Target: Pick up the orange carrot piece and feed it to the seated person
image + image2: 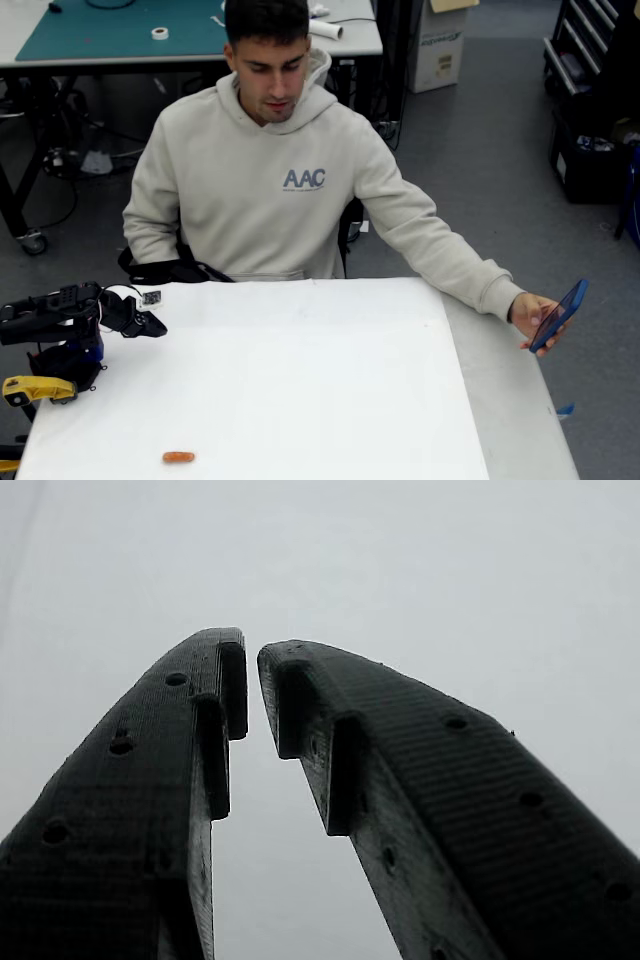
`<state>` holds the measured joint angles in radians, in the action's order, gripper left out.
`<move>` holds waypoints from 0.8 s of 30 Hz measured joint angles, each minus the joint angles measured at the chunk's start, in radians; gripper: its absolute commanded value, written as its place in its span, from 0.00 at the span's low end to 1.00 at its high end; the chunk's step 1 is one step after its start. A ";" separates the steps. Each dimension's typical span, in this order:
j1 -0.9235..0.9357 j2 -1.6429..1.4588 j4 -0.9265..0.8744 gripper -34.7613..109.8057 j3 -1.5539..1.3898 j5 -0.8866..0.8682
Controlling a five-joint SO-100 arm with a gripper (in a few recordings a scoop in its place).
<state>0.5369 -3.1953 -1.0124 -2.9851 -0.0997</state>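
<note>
The gripper (150,325) is parked at the desk's (300,380) far left edge, fingertips nearly together with nothing held, a thin gap seen in the wrist view (252,685). The carrot (179,457) is lying near the front edge. The person (265,190) is seated behind the desk, a phone (558,315) held out right.

**Layout of my workspace, fixed view**

I see the carrot piece (179,457) lying on the tabletop (300,380) near its front edge, left of centre. My gripper (150,325) sits at the left edge, well behind the carrot. The seated person (268,170) is behind the tabletop's far edge, one hand (535,318) off its right side.
</note>
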 measured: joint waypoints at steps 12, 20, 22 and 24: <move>0.000 0.302 0.000 0.23 0.296 0.000; 0.072 0.707 -0.003 0.23 0.611 0.009; 0.104 0.799 -0.003 0.23 0.683 0.009; 0.137 0.879 -0.003 0.23 0.752 0.009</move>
<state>0.6734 -2.3163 -1.0155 -2.2335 -0.0905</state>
